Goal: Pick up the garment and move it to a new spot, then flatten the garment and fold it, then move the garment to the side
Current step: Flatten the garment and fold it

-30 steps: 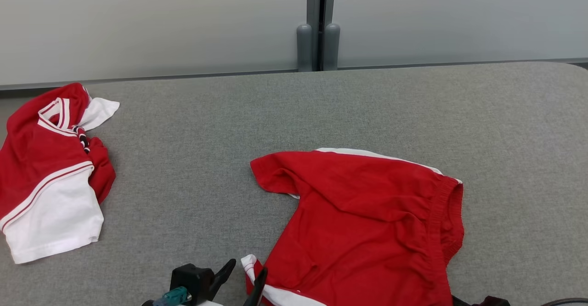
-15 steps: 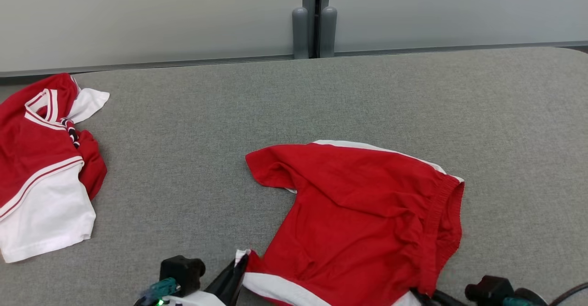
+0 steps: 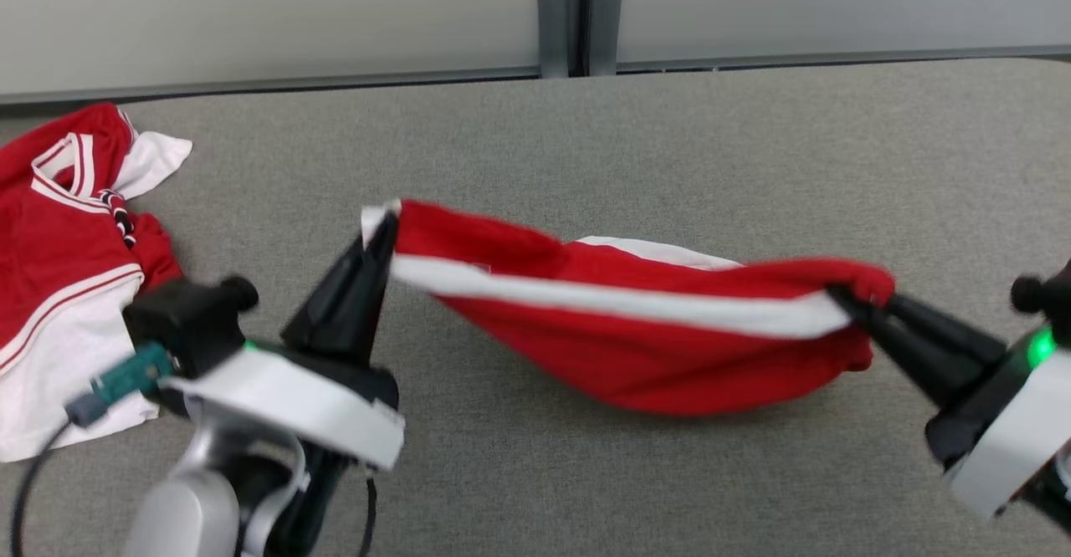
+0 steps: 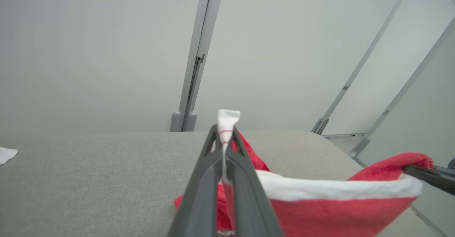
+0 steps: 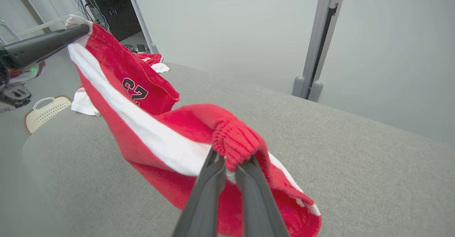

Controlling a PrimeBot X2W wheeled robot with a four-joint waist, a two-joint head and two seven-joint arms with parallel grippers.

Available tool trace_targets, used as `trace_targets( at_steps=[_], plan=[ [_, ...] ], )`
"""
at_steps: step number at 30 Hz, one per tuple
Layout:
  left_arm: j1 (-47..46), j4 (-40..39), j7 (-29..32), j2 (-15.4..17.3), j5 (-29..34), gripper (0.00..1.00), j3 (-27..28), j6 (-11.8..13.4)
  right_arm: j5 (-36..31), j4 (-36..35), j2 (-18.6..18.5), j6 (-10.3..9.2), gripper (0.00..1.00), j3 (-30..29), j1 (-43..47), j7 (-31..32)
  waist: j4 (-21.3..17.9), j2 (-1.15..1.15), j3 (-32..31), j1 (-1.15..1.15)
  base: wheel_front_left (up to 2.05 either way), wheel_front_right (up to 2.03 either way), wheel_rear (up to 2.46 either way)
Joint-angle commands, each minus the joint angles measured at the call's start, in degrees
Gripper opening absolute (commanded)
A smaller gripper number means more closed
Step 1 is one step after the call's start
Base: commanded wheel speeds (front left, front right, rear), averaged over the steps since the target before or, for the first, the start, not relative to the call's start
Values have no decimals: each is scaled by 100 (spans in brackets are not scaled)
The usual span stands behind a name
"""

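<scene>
Left gripper [image 3: 378,235] and right gripper [image 3: 843,298] each clamp a corner of the red garment [image 3: 636,348], strung above the table [image 3: 669,139] centre; such thin pinches may slip, dropping one end into a bunch.

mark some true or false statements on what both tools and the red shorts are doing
The left tool is shut on a white-trimmed corner of the red shorts. True.
The right tool is open, clear of the shorts. False: it is shut on their gathered red waistband.
The shorts lie flat on the grey table. False: they hang stretched between both tools.
A second red and white garment lies at the table's left. True.
</scene>
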Motion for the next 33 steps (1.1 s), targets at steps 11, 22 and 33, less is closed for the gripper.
trace_targets(
  at_steps=[11,22,33],
  plan=[
    [-4336,1872,168,191,-20,0,587,59,373,1093,185,0,0,23,-4375,1604,441,0,1676,0,0,0,0],
    [-7830,5178,-1501,203,158,0,961,187,-1226,4499,1546,-3,0,611,-8133,225,738,0,2525,0,0,0,0],
    [-8495,6596,-3197,80,140,0,929,-409,-1572,6050,1883,-6,0,1382,-8533,-2421,852,0,3326,0,0,0,0]
  ],
)
